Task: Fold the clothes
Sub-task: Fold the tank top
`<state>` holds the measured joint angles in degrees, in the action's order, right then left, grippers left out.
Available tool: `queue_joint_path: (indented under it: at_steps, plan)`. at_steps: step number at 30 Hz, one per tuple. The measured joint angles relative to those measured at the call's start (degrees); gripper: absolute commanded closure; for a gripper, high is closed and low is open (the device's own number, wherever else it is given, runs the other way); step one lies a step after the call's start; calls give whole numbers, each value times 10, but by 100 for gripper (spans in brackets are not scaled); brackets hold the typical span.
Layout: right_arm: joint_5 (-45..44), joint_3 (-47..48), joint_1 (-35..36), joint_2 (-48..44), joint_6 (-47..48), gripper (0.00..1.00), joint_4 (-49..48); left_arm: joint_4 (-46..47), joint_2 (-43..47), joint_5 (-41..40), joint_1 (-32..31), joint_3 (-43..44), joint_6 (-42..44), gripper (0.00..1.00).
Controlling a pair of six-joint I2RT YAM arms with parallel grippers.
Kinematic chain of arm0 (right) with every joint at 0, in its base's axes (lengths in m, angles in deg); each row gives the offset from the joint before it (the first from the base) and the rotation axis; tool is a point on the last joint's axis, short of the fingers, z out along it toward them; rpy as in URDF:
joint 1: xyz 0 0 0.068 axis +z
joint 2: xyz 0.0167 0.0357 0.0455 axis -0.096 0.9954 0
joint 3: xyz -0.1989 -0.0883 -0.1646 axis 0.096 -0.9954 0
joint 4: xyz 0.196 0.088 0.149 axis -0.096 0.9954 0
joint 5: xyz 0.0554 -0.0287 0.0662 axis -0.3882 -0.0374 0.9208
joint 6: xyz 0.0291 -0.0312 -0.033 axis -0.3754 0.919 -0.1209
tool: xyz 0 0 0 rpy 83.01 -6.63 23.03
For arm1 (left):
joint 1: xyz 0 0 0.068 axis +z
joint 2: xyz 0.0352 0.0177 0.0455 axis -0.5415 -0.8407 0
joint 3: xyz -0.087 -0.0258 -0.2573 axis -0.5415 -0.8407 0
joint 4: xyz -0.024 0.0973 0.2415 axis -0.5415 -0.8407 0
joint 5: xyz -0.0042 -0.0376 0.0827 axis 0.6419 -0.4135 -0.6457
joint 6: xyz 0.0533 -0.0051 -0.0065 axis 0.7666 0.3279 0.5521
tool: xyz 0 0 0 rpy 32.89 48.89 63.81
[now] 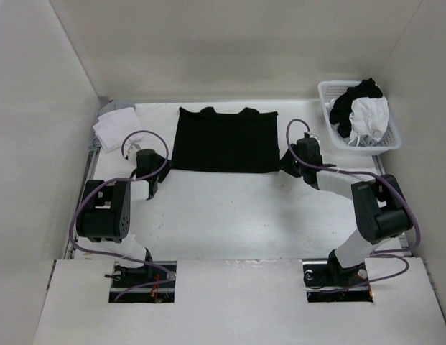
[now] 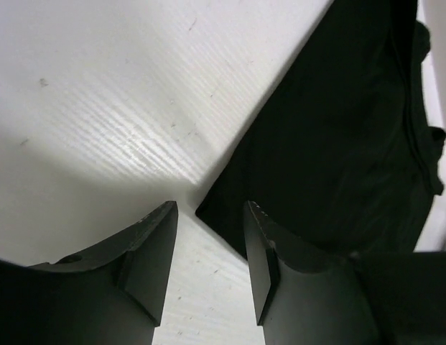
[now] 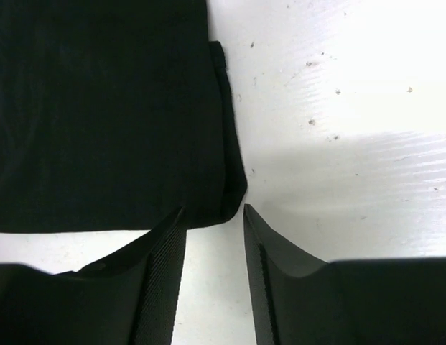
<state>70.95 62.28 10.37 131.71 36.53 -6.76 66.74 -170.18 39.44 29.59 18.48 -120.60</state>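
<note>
While it lies flat, the black tank top [image 1: 224, 140] looks rectangular.

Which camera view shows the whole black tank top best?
The top external view: only it shows the whole tank top, spread flat, edge to edge. The left wrist view catches just one near corner; the right wrist view just the other near corner.

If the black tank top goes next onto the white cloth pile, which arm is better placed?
Probably left. The folded white and grey cloth pile lies far left, nearer the left pincer; the right pincer stands beyond the black fabric tank top.
</note>
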Motion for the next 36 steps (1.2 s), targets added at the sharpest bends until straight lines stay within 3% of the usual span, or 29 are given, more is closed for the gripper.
queue_joint_path:
  at_steps: [7,12,22,36]
  plan:
    - [12,-2,-14,11,-22,54,-40,79,-51,28,1,0,-42,79]
    - [17,-2,-20,23,-32,55,-42,91,-62,37,5,0,-56,86]
    - [19,-31,-20,22,-53,53,-49,104,-44,29,6,-30,-66,91]
    - [19,-31,-13,23,-86,65,-48,92,-9,14,4,-46,-66,93]
